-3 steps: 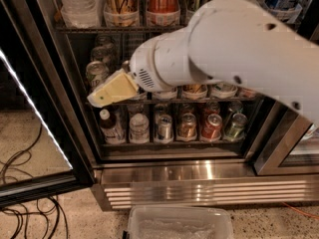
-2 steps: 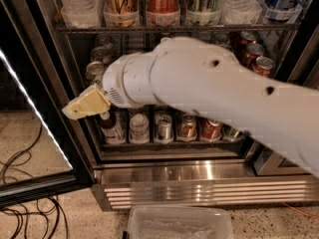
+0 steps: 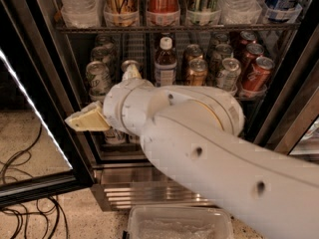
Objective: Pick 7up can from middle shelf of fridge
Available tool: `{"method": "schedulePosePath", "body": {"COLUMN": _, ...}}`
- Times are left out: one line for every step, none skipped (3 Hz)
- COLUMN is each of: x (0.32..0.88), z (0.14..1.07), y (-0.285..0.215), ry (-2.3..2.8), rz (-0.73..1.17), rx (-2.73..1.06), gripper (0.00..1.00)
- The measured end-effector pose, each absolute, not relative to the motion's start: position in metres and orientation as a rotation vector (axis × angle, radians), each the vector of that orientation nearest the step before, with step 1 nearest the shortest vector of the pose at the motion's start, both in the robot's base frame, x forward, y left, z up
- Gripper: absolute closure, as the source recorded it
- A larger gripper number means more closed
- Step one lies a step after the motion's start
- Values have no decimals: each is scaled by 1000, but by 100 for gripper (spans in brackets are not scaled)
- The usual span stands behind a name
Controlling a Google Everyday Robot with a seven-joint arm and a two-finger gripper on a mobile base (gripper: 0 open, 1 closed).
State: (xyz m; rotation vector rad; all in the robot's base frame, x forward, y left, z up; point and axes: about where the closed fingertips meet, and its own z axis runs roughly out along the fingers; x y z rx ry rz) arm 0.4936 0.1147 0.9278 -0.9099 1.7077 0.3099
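The fridge (image 3: 149, 185) stands open in front of me. Its middle shelf (image 3: 133, 48) holds lanes of cans. A silvery can with greenish markings, which I take to be the 7up can (image 3: 97, 76), stands at the front of the left lane, with a similar one behind it. My gripper (image 3: 85, 119) is cream-coloured and points into the fridge. It sits in front of that can, one finger at the fridge's left door frame and the other to the can's right, and touches no can. My white arm (image 3: 199, 133) covers the lower shelf.
A capped bottle (image 3: 164, 61), gold-brown cans (image 3: 197, 72), silvery cans (image 3: 228, 73) and red cans (image 3: 256, 73) fill the other lanes. Tall bottles (image 3: 119, 4) stand on the rack above. The glass door (image 3: 30, 113) hangs open at the left. Cables (image 3: 25, 213) lie on the floor, and a clear plastic bin (image 3: 179, 225) sits below.
My gripper has moved left and down, still in front of the left cans. The arm now hides the lower shelf.
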Motion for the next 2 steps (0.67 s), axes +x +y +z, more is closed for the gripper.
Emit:
{"method": "schedulePosePath", "body": {"x": 489, "z": 931, "y": 90, "ry": 1715, "rz": 275, "rx": -834, "gripper": 0}}
{"method": "schedulePosePath", "body": {"x": 489, "z": 931, "y": 89, "ry": 1716, "rz": 275, "rx": -833, "gripper": 0}}
